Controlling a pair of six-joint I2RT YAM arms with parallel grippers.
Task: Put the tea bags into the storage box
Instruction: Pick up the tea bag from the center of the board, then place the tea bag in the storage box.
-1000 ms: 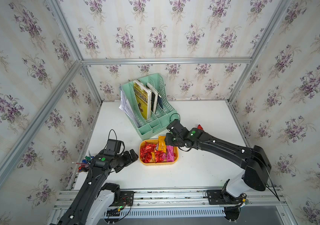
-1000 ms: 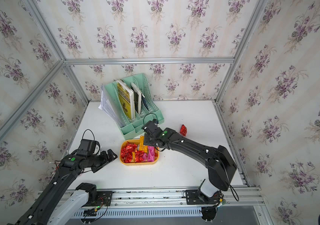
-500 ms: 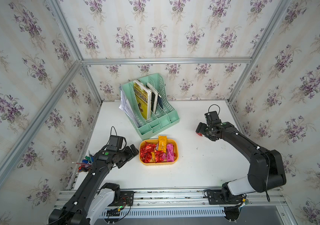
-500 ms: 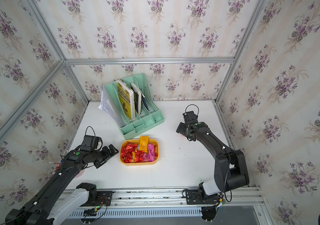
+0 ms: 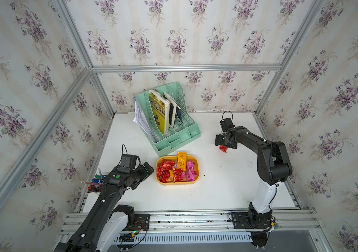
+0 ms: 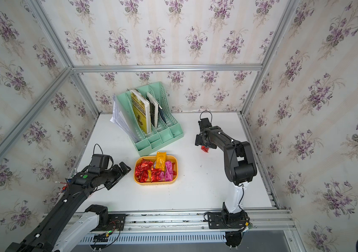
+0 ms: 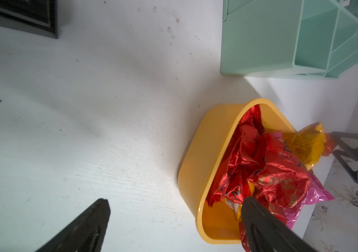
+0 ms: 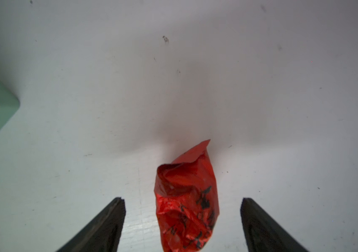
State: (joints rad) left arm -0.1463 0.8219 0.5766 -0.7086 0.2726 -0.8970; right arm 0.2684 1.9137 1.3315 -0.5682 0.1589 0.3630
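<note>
One red tea bag [image 8: 186, 196] lies outside the storage box [image 5: 178, 183], well apart from it on the bare desk [image 5: 217, 185], off past the box's far right corner. Every other sachet I can see [image 5: 174, 170] is heaped inside the box, and an orange one [image 5: 181, 160] hangs out over its far rim.

I judge this to be the pick of the last bag. My right hand [image 5: 225, 143] hangs over it with its fingers [image 8: 108, 220] spread. In the right wrist view the bag sits between them, with a gap on either side. The next move calls for lowering until the tips bracket the foil, closing gently, then carrying it back toward the box.

My left hand [image 5: 145, 174] waits just beside the box's left end, fingers apart and holding nothing.

For room, the desk between the loose bag and the box looks clear. The mint file rack [image 5: 186, 133] stands just behind the box's far rim, so I would come in from the box's right side. The heap is high, so I would release over the nearer part of the box.
</note>
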